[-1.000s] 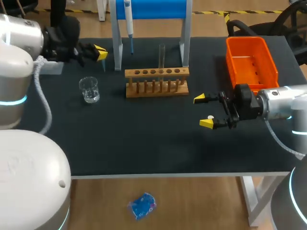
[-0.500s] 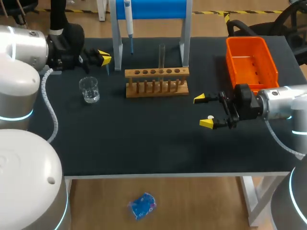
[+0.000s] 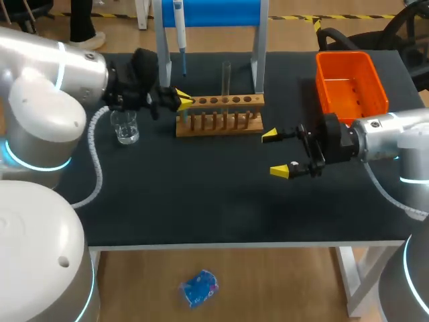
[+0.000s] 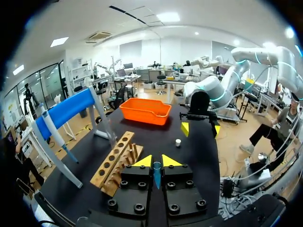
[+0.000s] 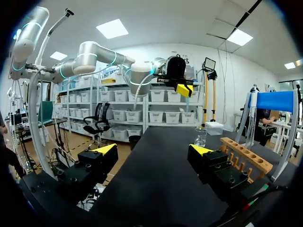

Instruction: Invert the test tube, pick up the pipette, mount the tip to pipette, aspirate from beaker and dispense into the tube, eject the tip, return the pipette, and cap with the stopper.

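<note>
The black surface holds it all. The blue stand is at 12 o'clock. The orange bin sits at 2 o'clock, I think to catch used tips. The wooden rack is near the middle, toward 12. The pipette hangs straight down on the stand, likely so an arm can grab it easily. The tube stands up in the rack. The beaker waits at 10 o'clock.

The right pincer is spread wide with nothing in it, at 4 o'clock from the rack. The left pincer is just beside the rack's 9 o'clock end, pinching a small blue tip, point down, I think to fit it on the pipette.

The head view hardly shows the tip. The left wrist view shows it plainly. That view also shows a little white stopper on the surface near the right pincer, which I cannot find from above.
</note>
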`<state>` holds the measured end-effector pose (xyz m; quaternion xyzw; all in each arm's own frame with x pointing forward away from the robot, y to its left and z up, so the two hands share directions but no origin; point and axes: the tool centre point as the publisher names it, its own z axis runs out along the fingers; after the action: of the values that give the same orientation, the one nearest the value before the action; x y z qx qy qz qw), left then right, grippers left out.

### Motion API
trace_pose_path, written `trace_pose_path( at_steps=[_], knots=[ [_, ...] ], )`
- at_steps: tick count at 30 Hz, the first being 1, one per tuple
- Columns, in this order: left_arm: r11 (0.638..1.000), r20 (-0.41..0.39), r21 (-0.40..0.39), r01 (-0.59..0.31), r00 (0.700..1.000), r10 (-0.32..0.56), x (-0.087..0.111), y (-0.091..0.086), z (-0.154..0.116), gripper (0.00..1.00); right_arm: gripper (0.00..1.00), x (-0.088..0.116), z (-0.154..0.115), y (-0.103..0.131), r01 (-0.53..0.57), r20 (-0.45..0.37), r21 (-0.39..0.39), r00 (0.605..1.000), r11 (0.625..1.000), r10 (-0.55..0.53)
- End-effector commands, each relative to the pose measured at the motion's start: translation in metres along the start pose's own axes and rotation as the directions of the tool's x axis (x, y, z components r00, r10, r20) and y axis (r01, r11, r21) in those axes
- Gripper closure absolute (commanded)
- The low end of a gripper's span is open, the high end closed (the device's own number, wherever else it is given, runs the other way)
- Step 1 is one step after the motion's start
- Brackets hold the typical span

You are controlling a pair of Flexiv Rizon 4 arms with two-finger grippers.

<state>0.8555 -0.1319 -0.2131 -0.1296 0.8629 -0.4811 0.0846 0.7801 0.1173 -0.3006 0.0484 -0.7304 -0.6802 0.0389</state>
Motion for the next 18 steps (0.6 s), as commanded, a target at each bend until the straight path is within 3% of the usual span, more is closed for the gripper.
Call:
trace_pose_path(
  at_steps=[1, 6, 18],
  knots=[
    [1.0, 0.002, 0.003, -0.006, 1.0, 0.006, 0.012, -0.003, 0.019, 1.0, 0.0, -0.008, 0.011, -0.005, 0.004, -0.005, -0.011, 1.0, 1.0, -0.004],
    [1.0, -0.025, -0.008, -0.027, 0.999, 0.026, 0.03, -0.008, 0.035, 1.0, 0.0, -0.013, 0.022, -0.006, 0.005, -0.017, -0.016, 1.0, 1.0, -0.005],
    [1.0, -0.025, -0.008, -0.027, 0.999, 0.026, 0.03, -0.008, 0.035, 1.0, 0.0, -0.013, 0.022, -0.006, 0.005, -0.017, -0.016, 1.0, 1.0, -0.005]
  ],
)
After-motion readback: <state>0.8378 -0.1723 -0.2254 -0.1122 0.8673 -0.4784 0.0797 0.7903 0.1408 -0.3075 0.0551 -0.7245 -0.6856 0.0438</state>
